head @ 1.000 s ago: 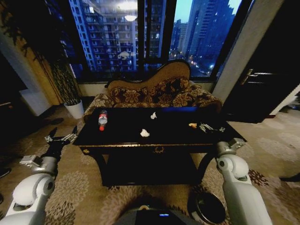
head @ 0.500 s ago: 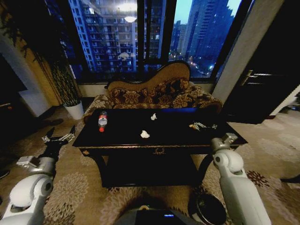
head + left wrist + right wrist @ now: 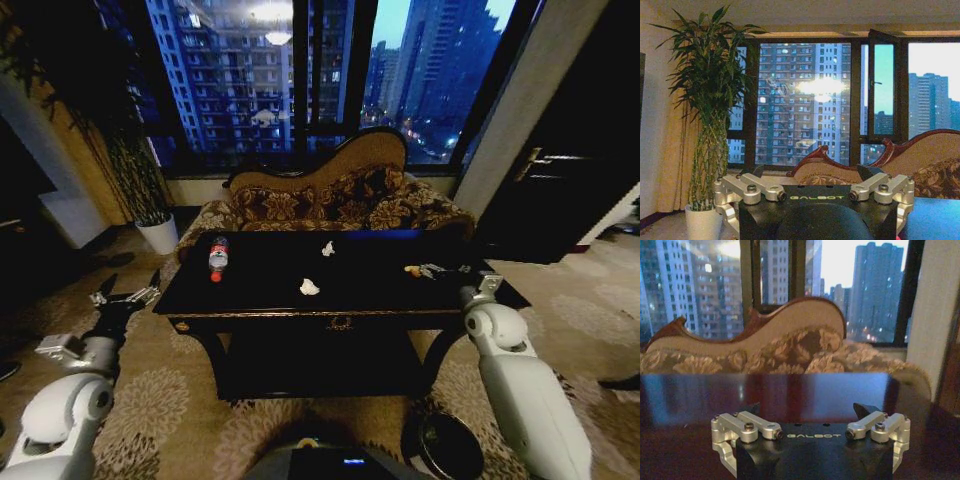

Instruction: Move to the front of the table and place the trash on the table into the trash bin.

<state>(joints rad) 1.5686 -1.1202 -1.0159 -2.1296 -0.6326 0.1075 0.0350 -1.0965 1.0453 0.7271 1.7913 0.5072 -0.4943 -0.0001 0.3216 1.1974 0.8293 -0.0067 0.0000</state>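
Observation:
The black table (image 3: 260, 300) with gold trim stands right before me. On it lie a clear bottle (image 3: 218, 257) with a red label at the left, one white paper wad (image 3: 327, 248) toward the back and another (image 3: 309, 287) near the front middle. The black trash bin (image 3: 418, 440) sits on the carpet at the table's front right, beside my right arm. My right gripper (image 3: 438, 269) (image 3: 807, 410) hovers open just above the table's right end (image 3: 790, 390). My left gripper (image 3: 125, 297) (image 3: 811, 172) is open, off the table's left end, higher than its top.
A patterned brown sofa (image 3: 340, 195) runs behind the table under the windows. A potted plant (image 3: 158, 232) (image 3: 705, 150) stands at the back left and a dark door (image 3: 580, 170) at the right. Patterned carpet lies on both sides of the table.
My right arm has sunk and pushed a little farther over the table's right end. The left arm has barely moved. The trash lies where it did.

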